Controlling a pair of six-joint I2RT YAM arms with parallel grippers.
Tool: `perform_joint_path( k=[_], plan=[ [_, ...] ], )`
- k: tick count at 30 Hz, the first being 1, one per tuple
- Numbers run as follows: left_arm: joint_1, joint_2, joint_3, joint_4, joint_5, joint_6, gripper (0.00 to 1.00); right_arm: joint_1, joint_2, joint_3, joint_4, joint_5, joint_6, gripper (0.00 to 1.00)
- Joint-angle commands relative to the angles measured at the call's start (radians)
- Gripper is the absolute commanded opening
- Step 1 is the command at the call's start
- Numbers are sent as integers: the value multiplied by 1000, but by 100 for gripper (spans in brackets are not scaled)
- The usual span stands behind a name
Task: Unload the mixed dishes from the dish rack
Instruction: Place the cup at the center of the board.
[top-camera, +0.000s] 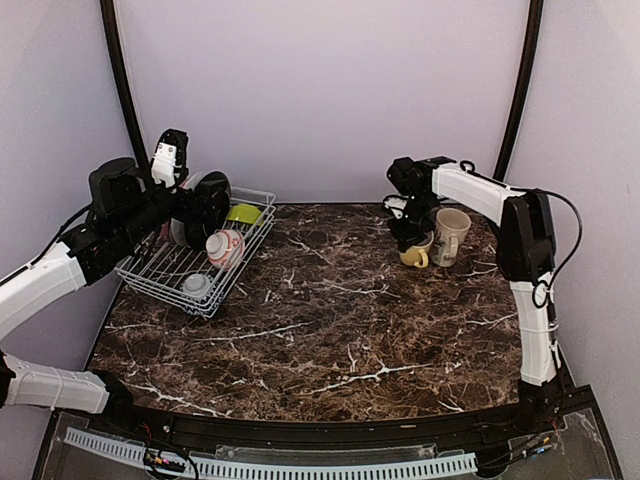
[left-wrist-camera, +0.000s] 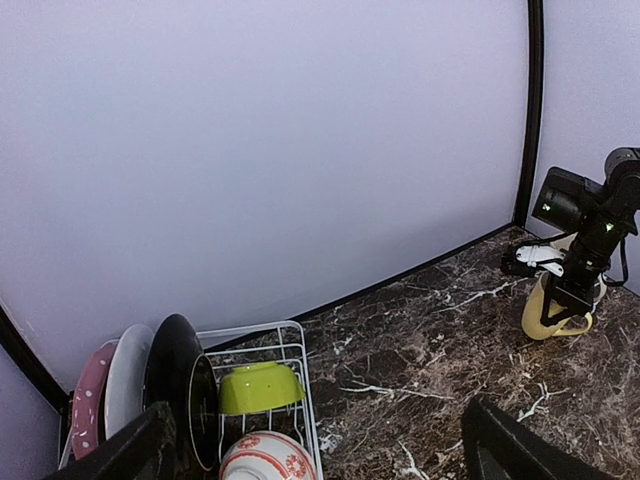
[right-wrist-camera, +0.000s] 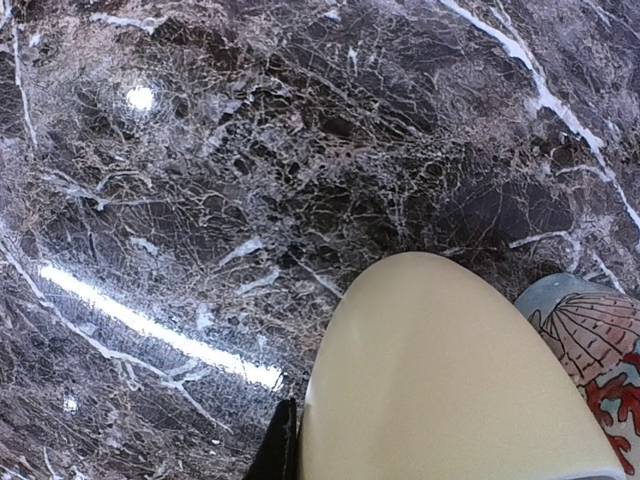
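Dark marble veined in white makes the table. From above, the left claw hangs over the far end of the white wire dish rack. Its jaws are spread wide with nothing between them. The lime-green bowl lies just to its right and the red-and-white bowl just nearer. Well apart across the table, the right claw is pinched narrow on the yellow mug, which it is setting down on the marble. The cream patterned mug is just beside the claw's right.

The left wrist view shows that claw's dark fingers far apart and empty. Below them are the black plate on edge, the tipped lime-green bowl and the red-and-white bowl. The yellow mug is far ahead to the right.

In the right wrist view, the yellow mug's wall fills the space directly under the claw. One dark finger is against its left side and the other is hidden. The cream patterned mug shows at the right edge.
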Motion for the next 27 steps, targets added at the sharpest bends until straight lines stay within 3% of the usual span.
perform_joint_path(
  k=[1, 17, 27],
  plan=[
    [2, -3, 0, -13, 11, -3, 99, -11, 22, 83, -9, -18, -1, 0],
    [2, -13, 2, -16, 16, -9, 99, -45, 88, 104, -12, -13, 1, 6],
    [2, -16, 0, -10, 23, -12, 99, -47, 73, 151, -38, -27, 11, 33]
  ],
)
